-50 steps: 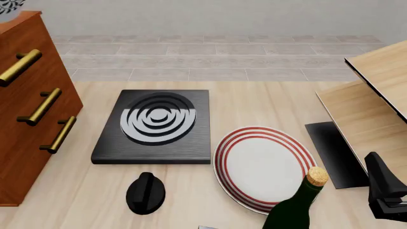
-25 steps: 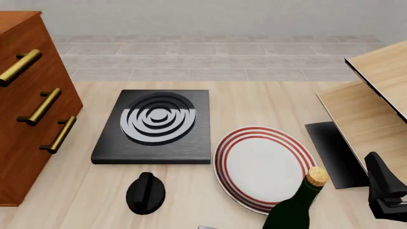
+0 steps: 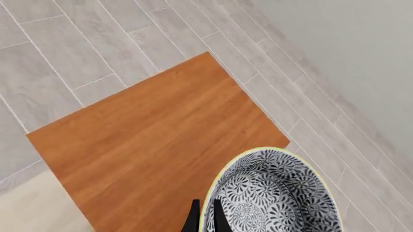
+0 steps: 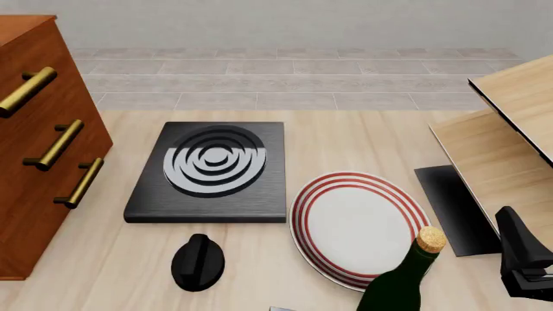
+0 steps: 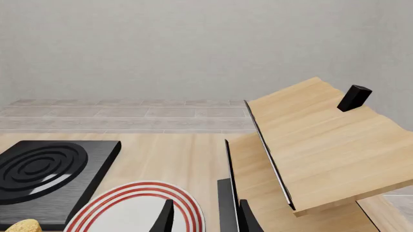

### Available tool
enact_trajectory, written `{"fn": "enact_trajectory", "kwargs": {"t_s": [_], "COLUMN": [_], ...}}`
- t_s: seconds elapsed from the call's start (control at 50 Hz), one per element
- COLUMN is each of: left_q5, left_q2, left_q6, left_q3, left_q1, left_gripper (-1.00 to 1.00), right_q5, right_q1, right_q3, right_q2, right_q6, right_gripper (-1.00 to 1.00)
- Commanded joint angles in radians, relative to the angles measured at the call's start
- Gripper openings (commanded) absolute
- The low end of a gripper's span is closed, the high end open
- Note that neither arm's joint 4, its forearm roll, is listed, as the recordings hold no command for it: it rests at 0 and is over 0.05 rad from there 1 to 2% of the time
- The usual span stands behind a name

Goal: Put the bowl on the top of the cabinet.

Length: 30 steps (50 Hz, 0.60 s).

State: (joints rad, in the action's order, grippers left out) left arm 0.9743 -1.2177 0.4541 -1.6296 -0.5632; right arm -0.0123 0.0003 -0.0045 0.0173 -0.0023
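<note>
While the left gripper (image 3: 204,218) had its fingers pinched onto the bowl (image 3: 270,193) rim, it hung above the cabinet (image 3: 152,157) top's corner, likely for placing. Right gripper (image 5: 203,217) idled, fingers apart, empty.

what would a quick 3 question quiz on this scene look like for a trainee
1. True or false: the left claw grips the bowl by its rim.
2. What lies under the bowl in the left wrist view? A) red-ringed plate B) cabinet top and floor C) black hob
3. Fill in: in the front view the cork-topped bottle stands in front of the ____.

Key: 1 true; 2 B; 3 plate
</note>
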Motion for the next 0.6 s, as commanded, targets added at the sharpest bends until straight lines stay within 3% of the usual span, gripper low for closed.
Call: {"fn": "enact_trajectory", "kwargs": {"t_s": [0.02, 0.6], "left_q5": [-0.012, -0.071], "left_q2": [0.003, -0.024], "left_q6": [-0.001, 0.005], "left_q3": [0.014, 0.09], "left_q1": [-0.044, -0.14], "left_gripper": [-1.0, -1.0], "right_q5": [0.0, 0.0], "right_q1": [0.0, 0.0], "right_q3": [0.0, 0.0], "right_q2": [0.0, 0.0], "right_q6": [0.0, 0.0], "right_gripper": [1.0, 1.0]}}
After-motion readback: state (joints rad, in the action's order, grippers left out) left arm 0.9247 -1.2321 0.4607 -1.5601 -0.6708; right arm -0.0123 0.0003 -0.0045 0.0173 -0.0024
